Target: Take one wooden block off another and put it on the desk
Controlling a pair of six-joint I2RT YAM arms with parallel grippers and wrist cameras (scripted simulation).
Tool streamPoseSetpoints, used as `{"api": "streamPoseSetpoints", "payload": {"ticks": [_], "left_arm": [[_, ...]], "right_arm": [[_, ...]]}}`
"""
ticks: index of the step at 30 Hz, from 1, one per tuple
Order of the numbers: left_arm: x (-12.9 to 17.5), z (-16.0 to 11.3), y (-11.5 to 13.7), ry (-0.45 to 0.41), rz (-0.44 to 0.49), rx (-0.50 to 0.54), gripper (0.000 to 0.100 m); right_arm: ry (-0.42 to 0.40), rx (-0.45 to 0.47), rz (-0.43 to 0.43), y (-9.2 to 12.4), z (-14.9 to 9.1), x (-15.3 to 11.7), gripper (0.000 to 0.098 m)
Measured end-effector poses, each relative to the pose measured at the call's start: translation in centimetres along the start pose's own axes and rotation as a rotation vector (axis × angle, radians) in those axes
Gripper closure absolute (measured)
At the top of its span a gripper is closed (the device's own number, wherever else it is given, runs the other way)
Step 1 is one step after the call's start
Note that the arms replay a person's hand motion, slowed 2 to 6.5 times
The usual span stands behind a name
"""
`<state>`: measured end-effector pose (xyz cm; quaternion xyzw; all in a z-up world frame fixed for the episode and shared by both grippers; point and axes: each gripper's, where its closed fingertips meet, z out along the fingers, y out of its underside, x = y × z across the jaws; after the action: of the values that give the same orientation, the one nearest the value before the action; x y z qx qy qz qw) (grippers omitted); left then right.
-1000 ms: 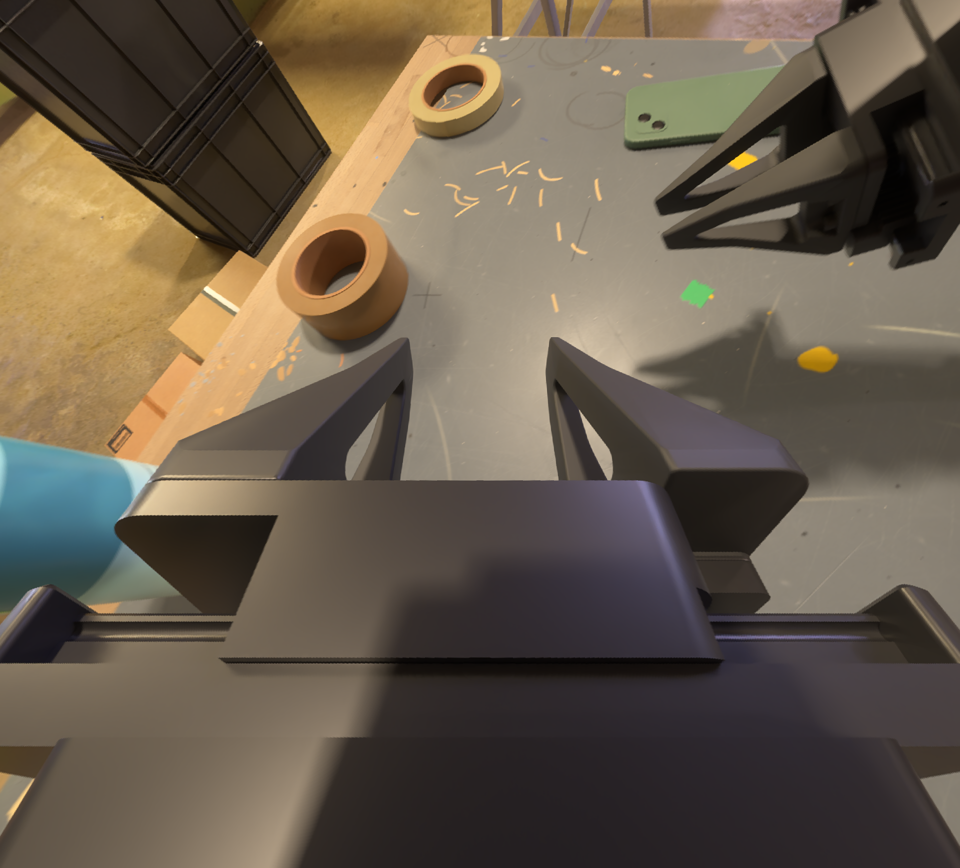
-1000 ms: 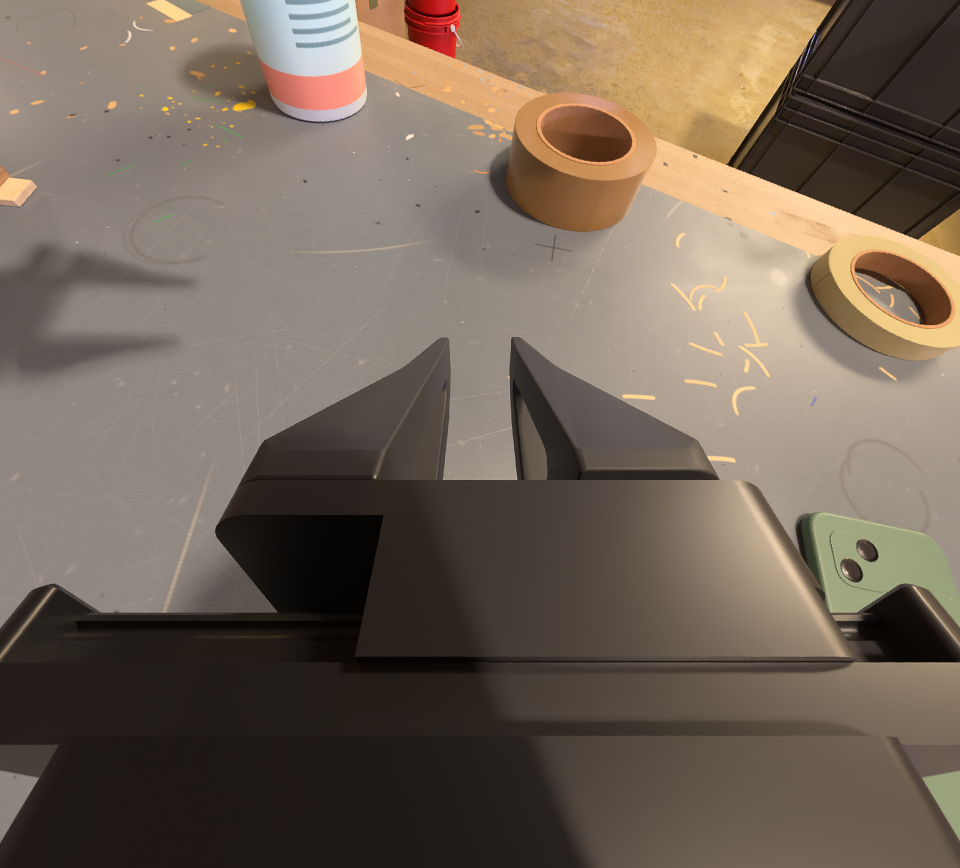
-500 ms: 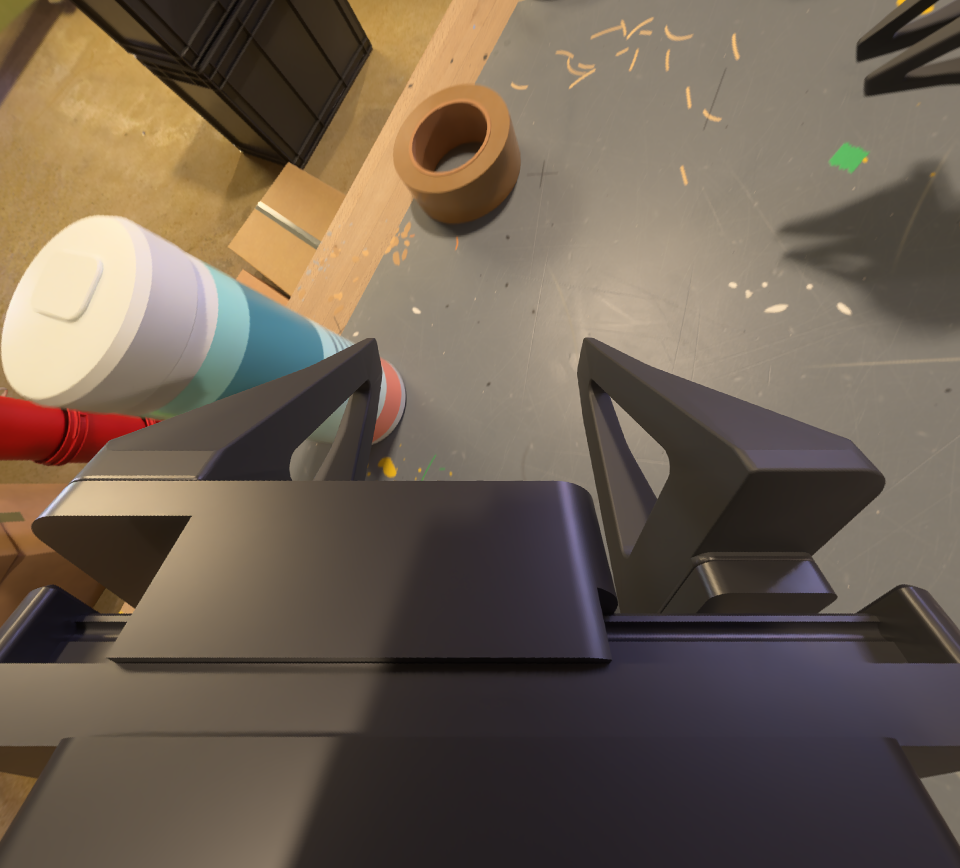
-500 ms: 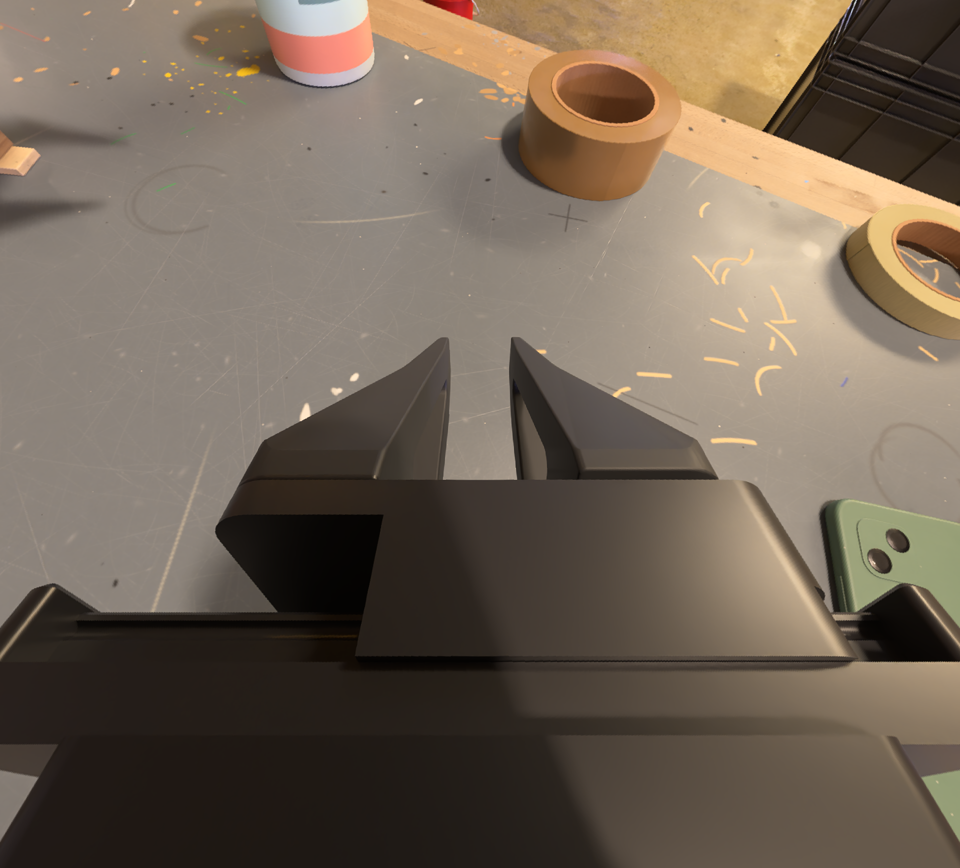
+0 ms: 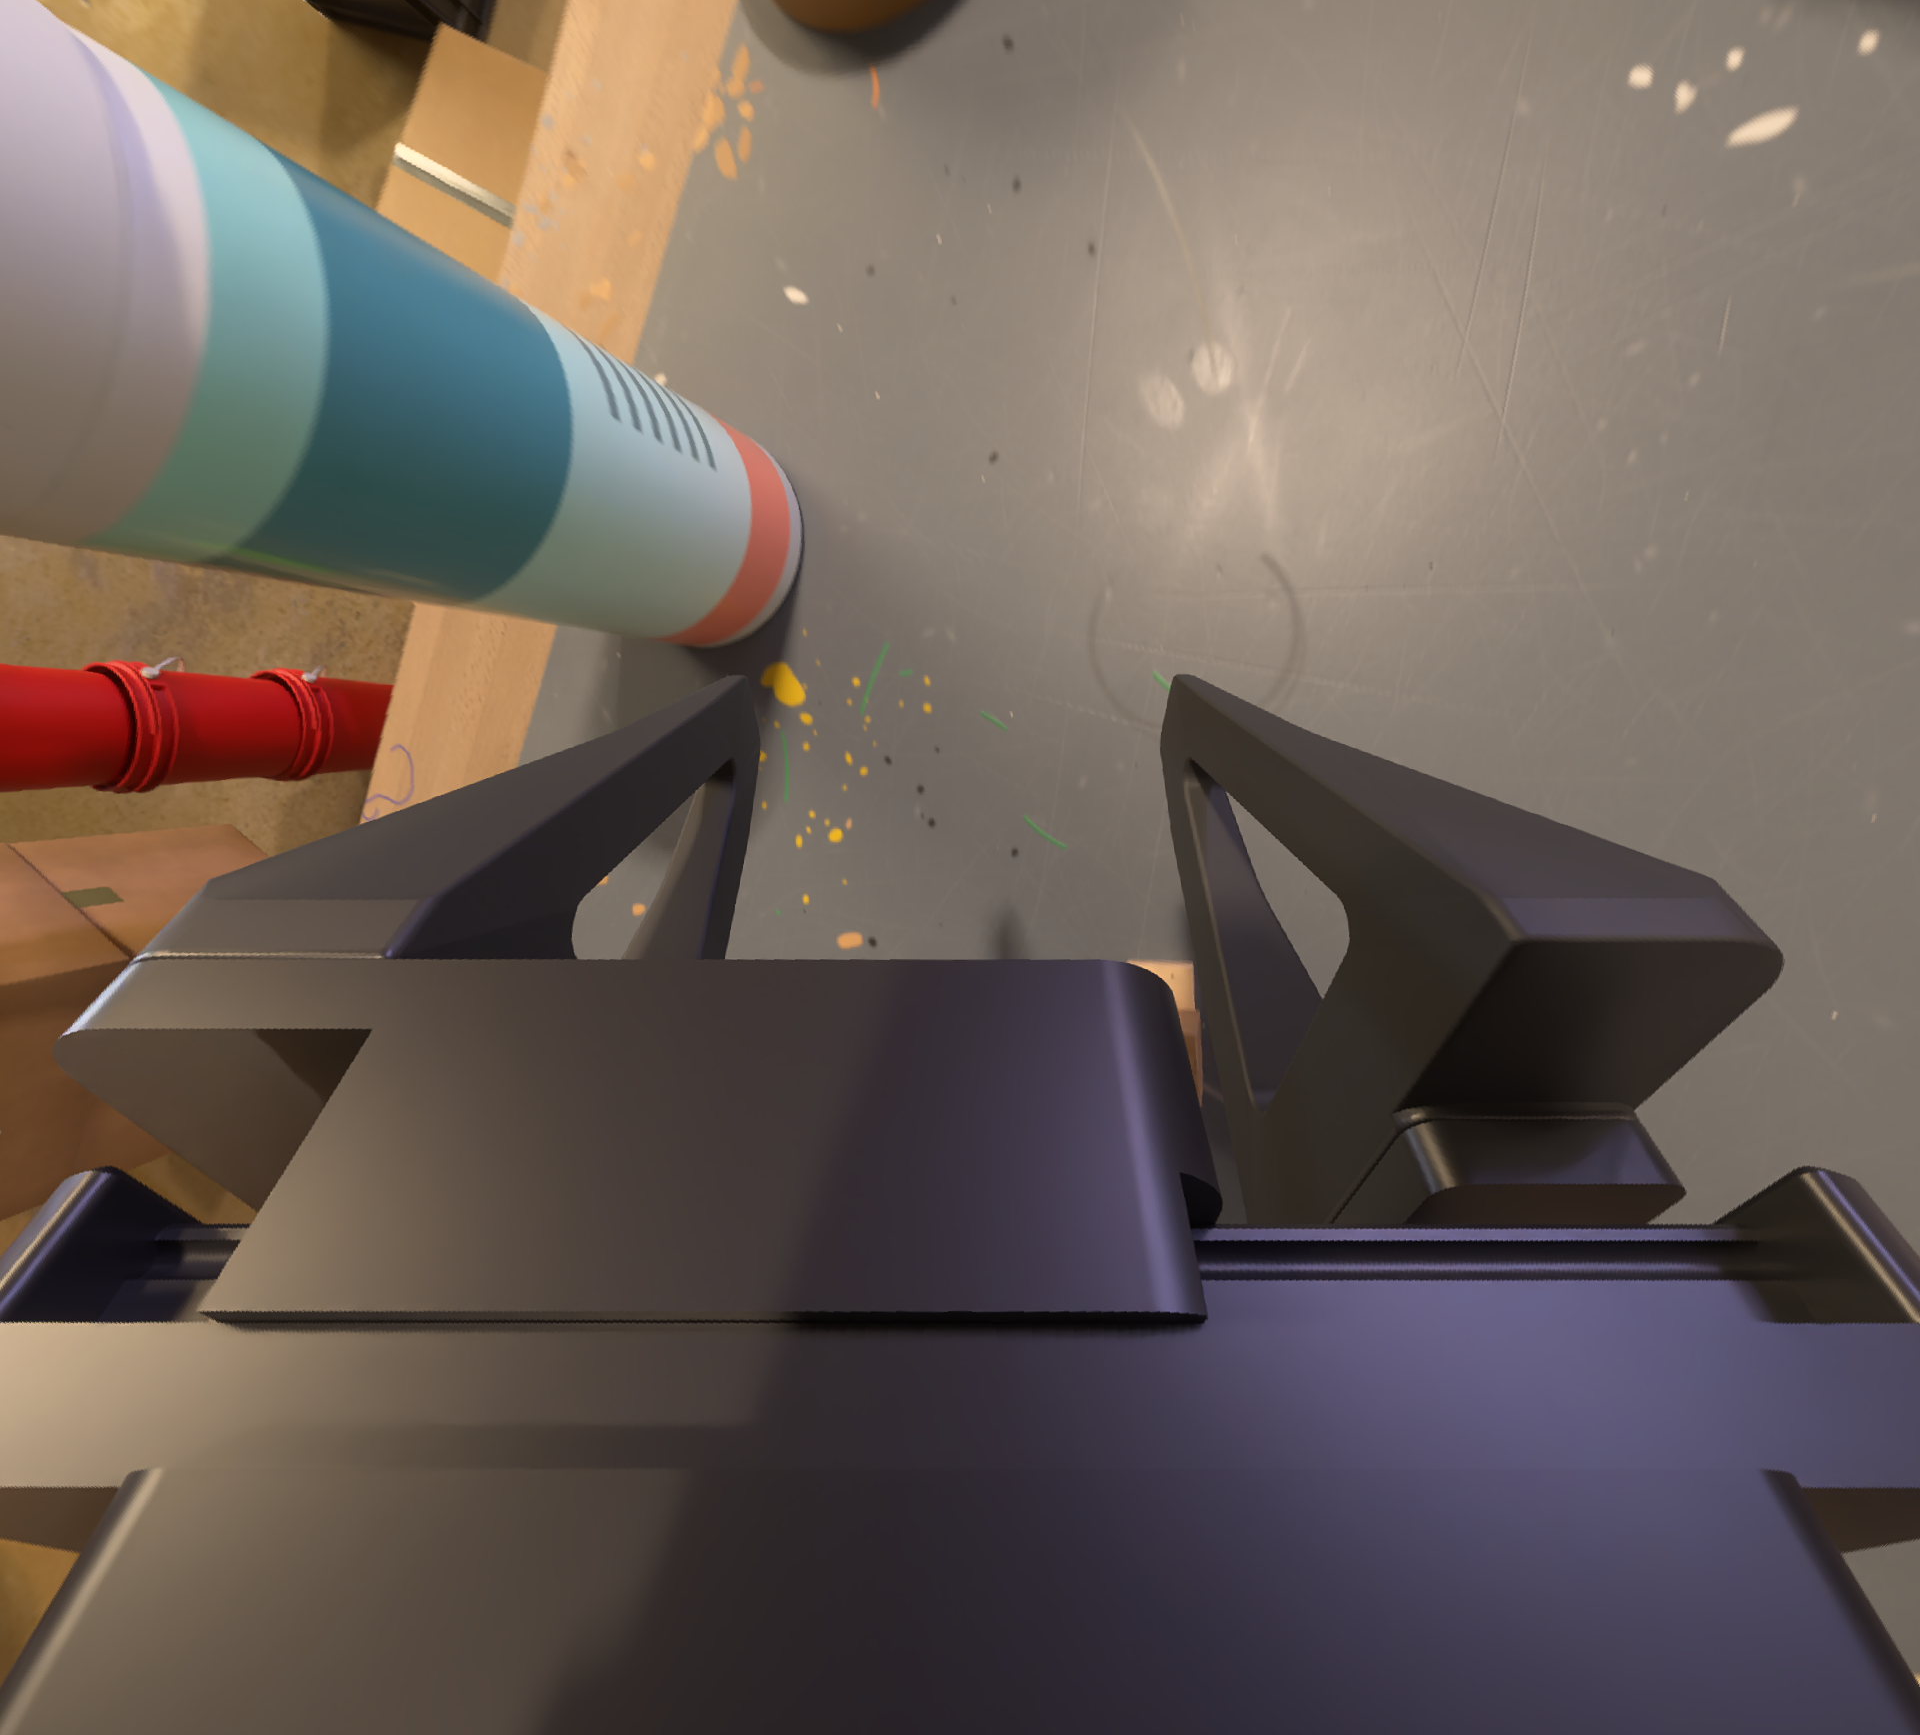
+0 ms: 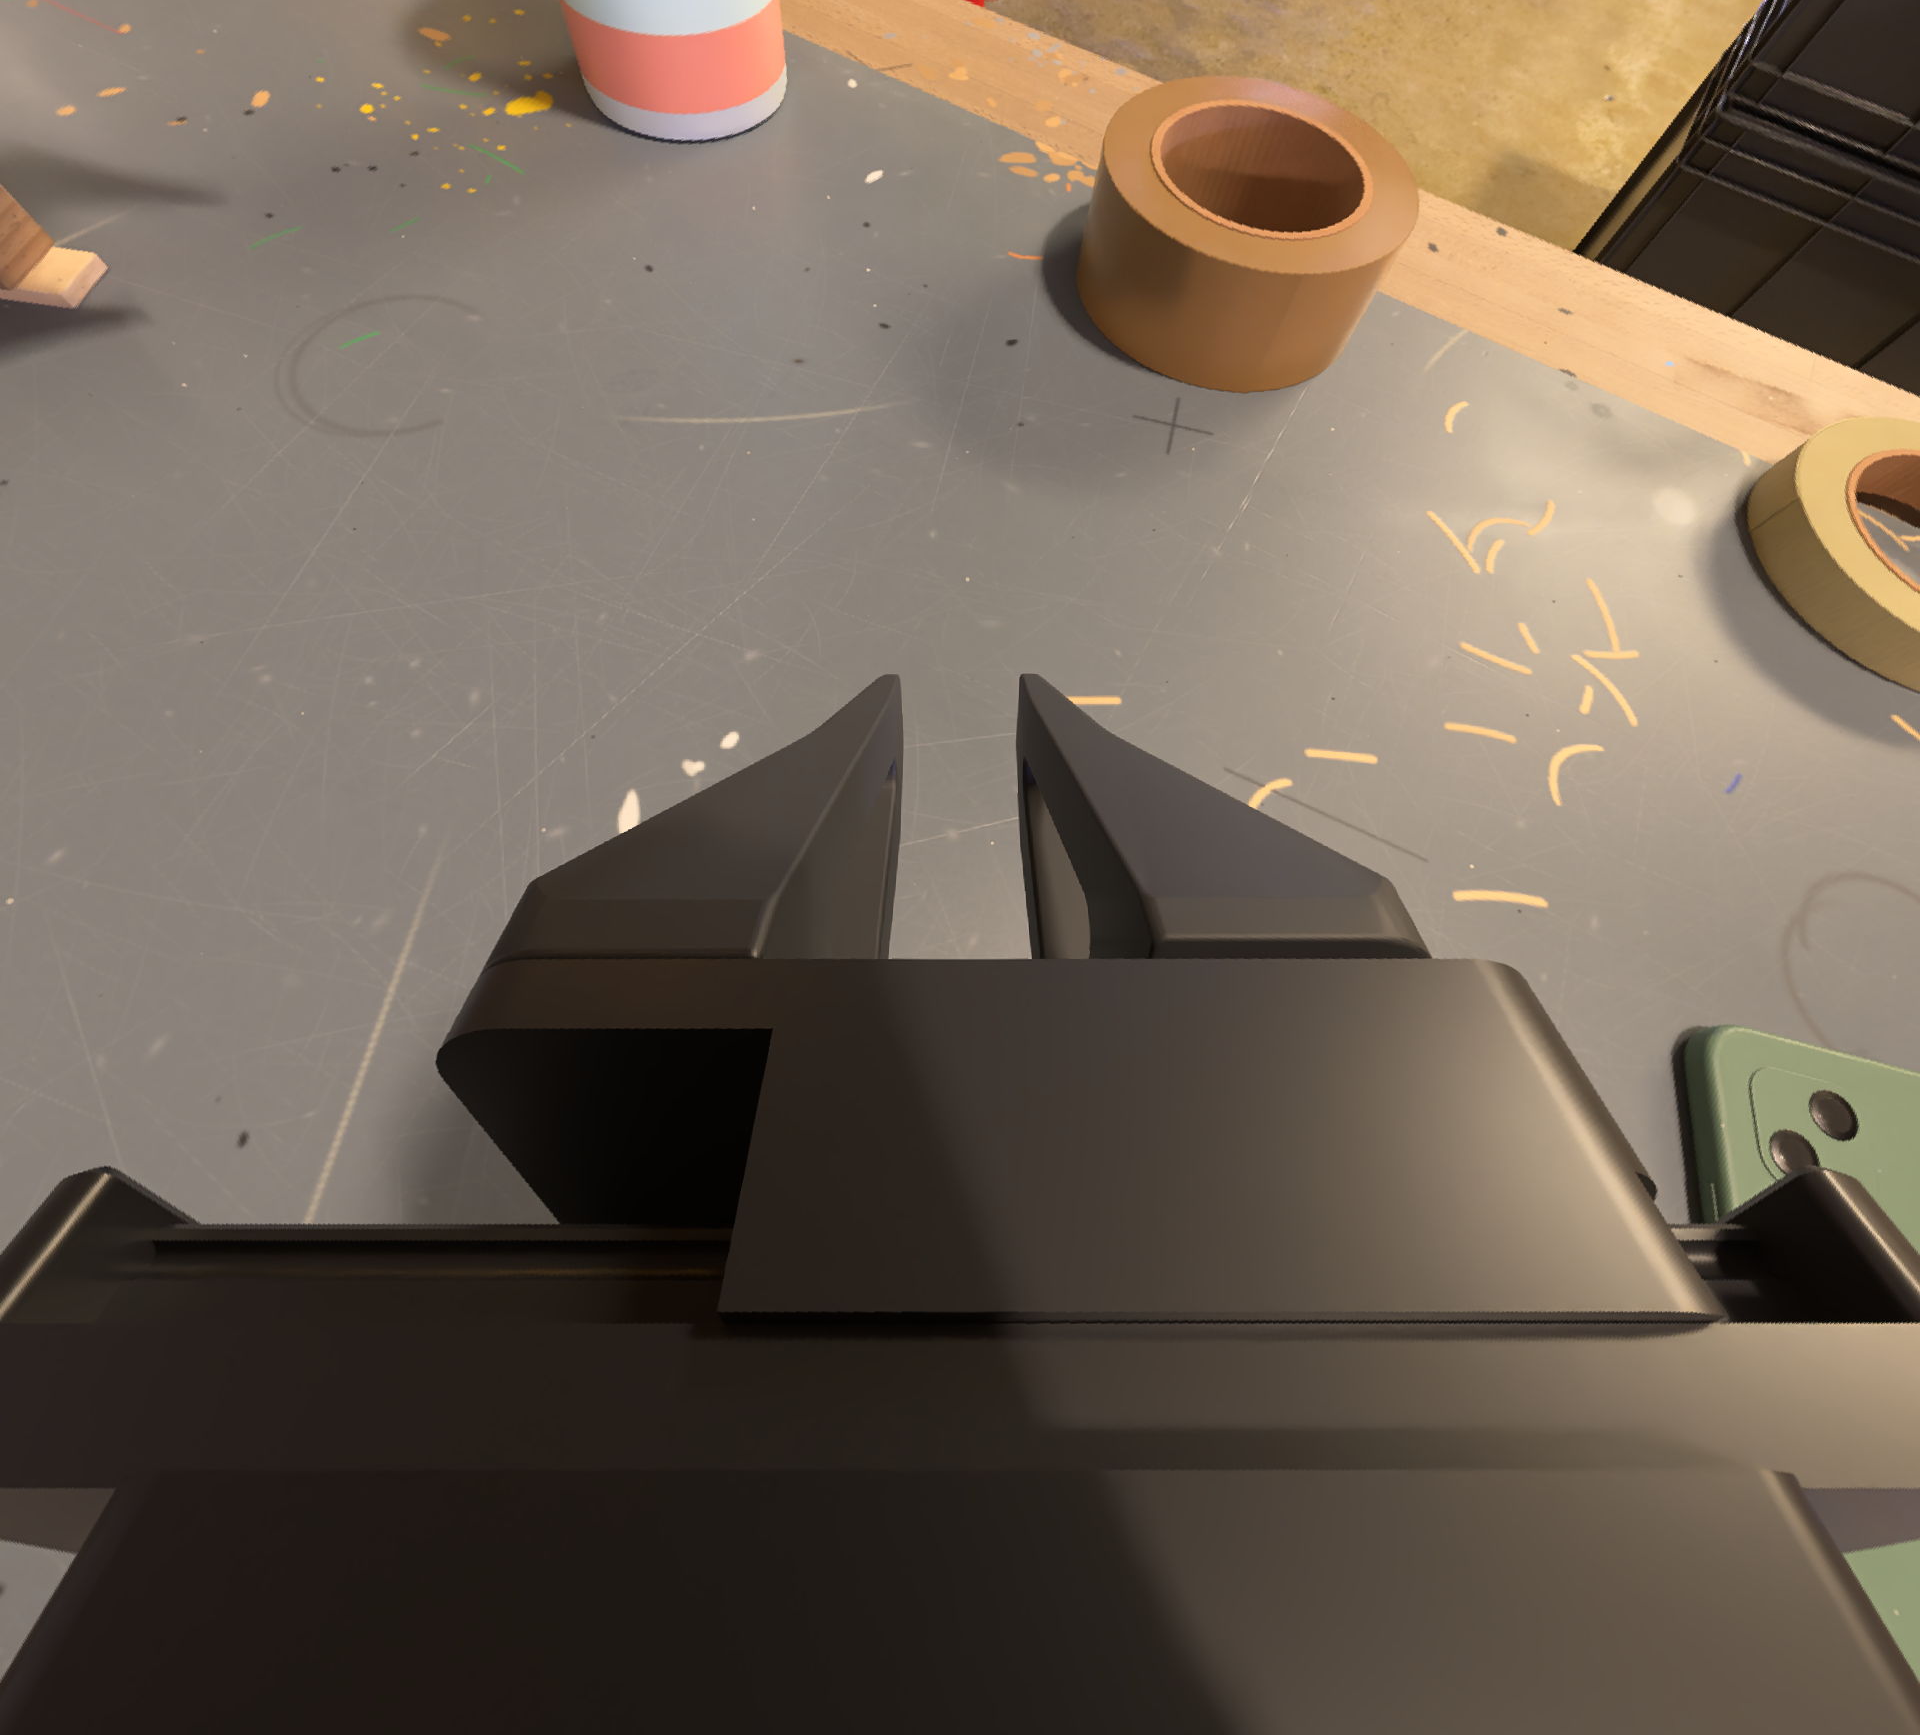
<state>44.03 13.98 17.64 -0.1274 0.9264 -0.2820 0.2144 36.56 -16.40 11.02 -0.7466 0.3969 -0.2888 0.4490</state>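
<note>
The left gripper (image 5: 956, 698) hangs over the scratched grey desk top (image 5: 1455, 438) with its jaws spread wide and nothing between them. Just ahead of its left finger stands a tall cylindrical container with white, teal and salmon bands (image 5: 416, 438), near the wooden desk edge. A sliver of pale wood peeks out behind the gripper body, too hidden to identify.

In the right wrist view, the right gripper (image 6: 958, 698) has its jaws nearly closed, a narrow gap, empty. The light wooden blocks (image 6: 47, 262) sit at the far left edge, mostly cut off, so the stacking can't really be made out. A brown tape roll (image 6: 1236, 251), a beige tape roll (image 6: 1839, 542) and a green phone (image 6: 1787, 1124) lie on the right.
</note>
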Motion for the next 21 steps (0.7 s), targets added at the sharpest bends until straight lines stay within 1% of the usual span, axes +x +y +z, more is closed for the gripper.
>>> {"api": "streamPoseSetpoints", "payload": {"ticks": [5, 12, 21], "left_arm": [[0.7, 0.6, 2.4, 0.048, 0.000, -0.064, 0.034], [2.1, 1.4, 4.8, 0.124, 0.000, -0.111, 0.034], [4.5, 1.9, 7.8, 0.237, -0.002, -0.208, 0.039]], "right_arm": [[-0.010, -0.012, -0.008, 0.2, 0.2, -0.3, 0.0797], [-0.025, -0.029, -0.016, 0.7, 0.4, -0.6, 0.0804], [-0.040, -0.043, -0.012, 1.2, 0.7, -0.9, 0.0813]]}}
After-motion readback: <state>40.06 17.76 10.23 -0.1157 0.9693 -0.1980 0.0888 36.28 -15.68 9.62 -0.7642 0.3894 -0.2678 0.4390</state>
